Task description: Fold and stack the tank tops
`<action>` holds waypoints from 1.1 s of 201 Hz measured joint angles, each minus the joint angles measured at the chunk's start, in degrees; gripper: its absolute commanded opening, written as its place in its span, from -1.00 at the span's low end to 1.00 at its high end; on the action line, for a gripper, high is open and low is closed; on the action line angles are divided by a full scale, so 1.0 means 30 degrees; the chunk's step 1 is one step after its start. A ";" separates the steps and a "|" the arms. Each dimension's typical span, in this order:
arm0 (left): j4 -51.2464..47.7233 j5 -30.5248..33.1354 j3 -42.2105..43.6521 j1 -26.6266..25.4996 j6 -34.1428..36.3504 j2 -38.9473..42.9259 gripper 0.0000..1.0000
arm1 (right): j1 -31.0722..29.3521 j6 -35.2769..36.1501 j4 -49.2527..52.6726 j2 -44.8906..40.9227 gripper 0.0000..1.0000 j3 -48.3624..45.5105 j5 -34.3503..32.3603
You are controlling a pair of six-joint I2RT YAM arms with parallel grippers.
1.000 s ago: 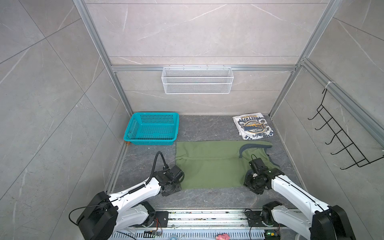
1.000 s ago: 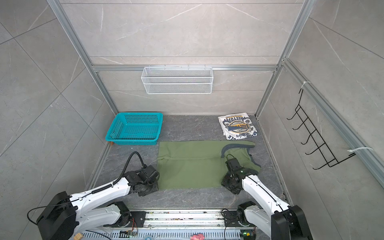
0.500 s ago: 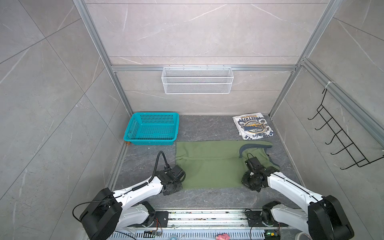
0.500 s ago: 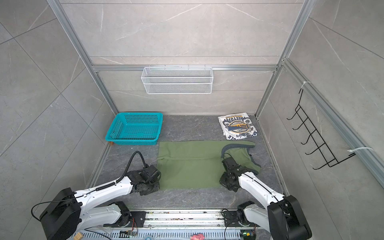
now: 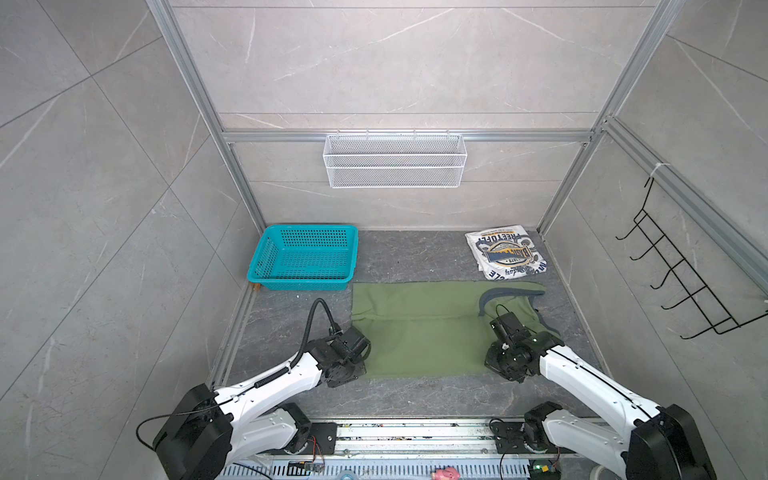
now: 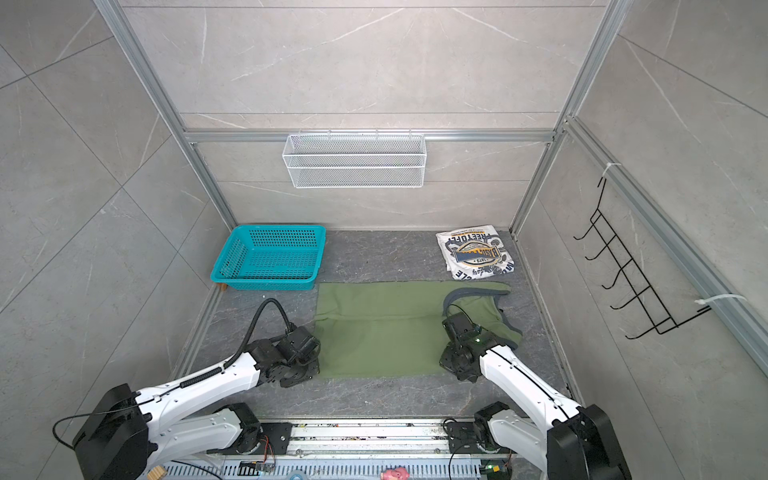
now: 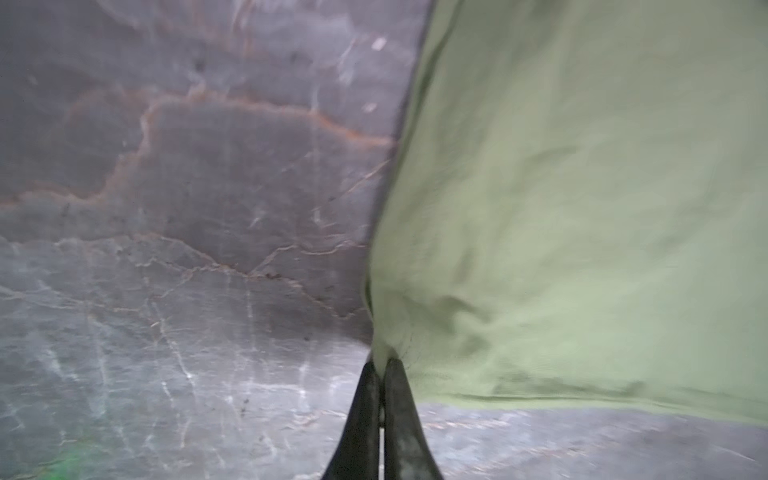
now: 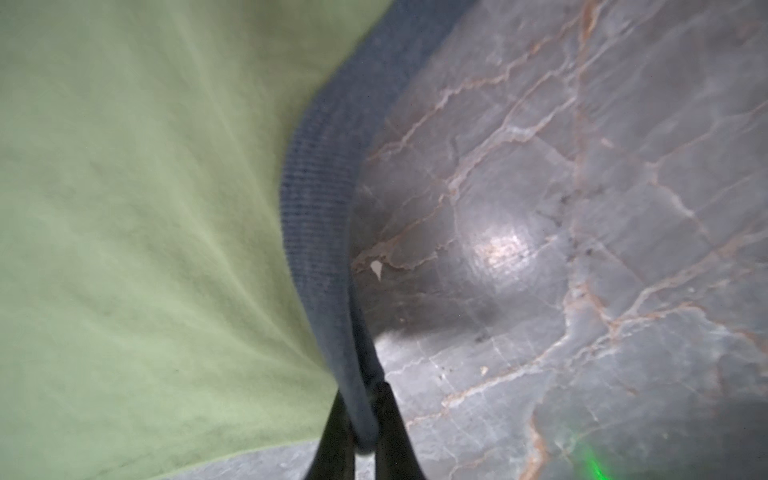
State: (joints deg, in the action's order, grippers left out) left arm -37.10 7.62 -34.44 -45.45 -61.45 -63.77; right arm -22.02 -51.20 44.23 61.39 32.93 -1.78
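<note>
My left gripper (image 7: 380, 365) is pinched tight on a corner of the olive tank top (image 5: 419, 328), at the hem end nearer the teal basket (image 5: 305, 284). My right gripper (image 8: 361, 399) is clamped on that top's dark trim (image 8: 320, 208), at the end farther from the basket. The olive top lies spread on the grey floor (image 5: 415, 399), just in front of the basket and to its right. The white tank top (image 5: 505, 253) sits folded, print up, well right of the basket.

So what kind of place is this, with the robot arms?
Likely a robot practice booth, dressed like a laundry corner: tiled panels in a metal frame, robot arms on a rail, a wire shelf and teal basket.
</note>
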 measured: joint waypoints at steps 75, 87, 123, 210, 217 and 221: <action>0.0619 0.0852 -0.3570 0.2863 0.1967 -0.3155 -1.00 | 0.0007 0.2106 0.0452 0.4663 -0.95 0.5173 -0.1268; 0.0940 0.0874 -0.3832 0.3570 0.2280 -0.3869 -1.00 | 0.0080 0.2572 0.0423 0.5778 -0.95 0.5952 -0.1443; 0.1770 0.0852 -0.5180 0.5166 0.3235 -0.6113 -1.00 | 0.0918 0.3701 0.0182 0.8109 -0.93 0.7519 -0.1749; 0.2994 0.0379 -0.7308 0.6492 0.4575 -1.0069 -1.00 | 0.2069 0.4867 -0.0831 1.1358 -0.62 0.9282 -0.1355; 0.2987 0.0386 -0.7461 0.6550 0.4634 -1.0404 -1.00 | 0.2091 0.4940 -0.0903 1.1540 -0.56 0.9369 -0.1326; 0.2980 0.0386 -0.7533 0.6579 0.4656 -1.0550 -1.00 | 0.2113 0.5013 -0.0947 1.1591 -0.51 0.9406 -0.1304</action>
State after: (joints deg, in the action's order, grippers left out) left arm -28.16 8.78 -57.04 -25.71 -47.48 -95.42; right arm -15.68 -36.16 41.39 96.16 61.14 -5.69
